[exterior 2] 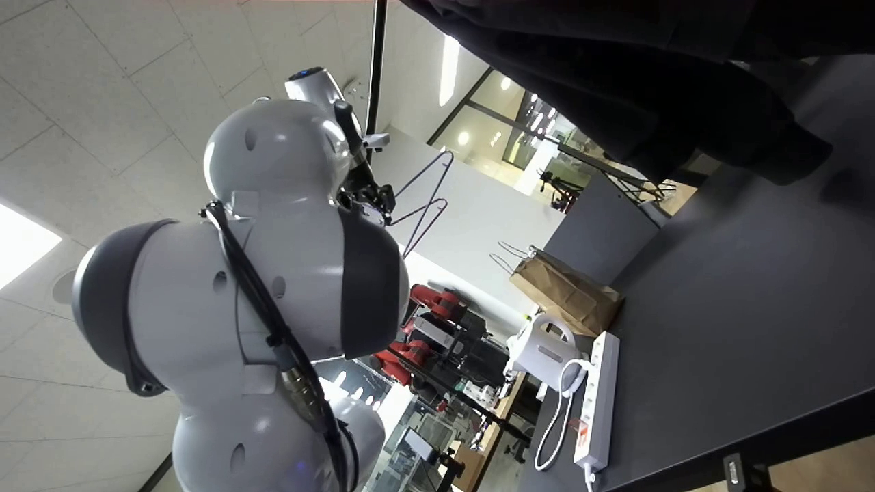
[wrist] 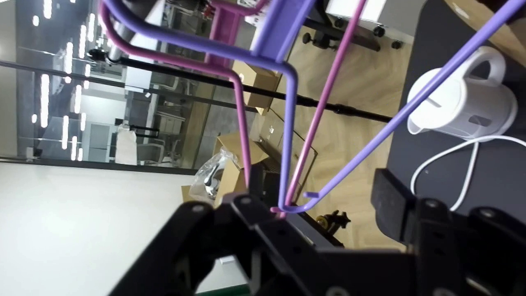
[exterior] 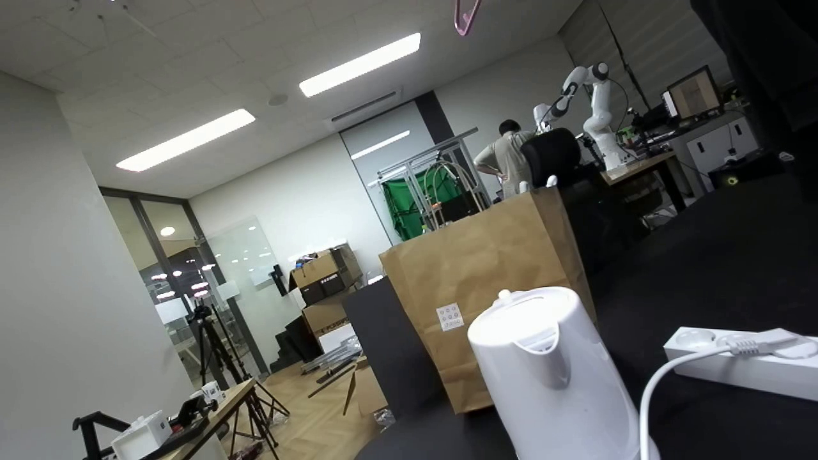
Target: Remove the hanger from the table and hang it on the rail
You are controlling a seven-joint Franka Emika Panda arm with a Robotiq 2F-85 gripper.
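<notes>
Wide black table (exterior 2: 718,294) and white robot arm (exterior 2: 307,273), with a purple hanger (wrist: 289,115) up in the air, off the table.
In the wrist view it overlaps a pink hanger (wrist: 242,123), one corner showing between the jaws of the gripper (wrist: 319,187), which stand well apart, gripping nothing.

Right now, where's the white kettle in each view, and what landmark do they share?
In an exterior view, the kettle is right of centre, cut off at the bottom.
In an exterior view, the kettle is right of centre, below mid-height.
In the wrist view, the kettle is upper right, partly behind the purple hanger.
Shared landmark: the white cable beside it.
</notes>
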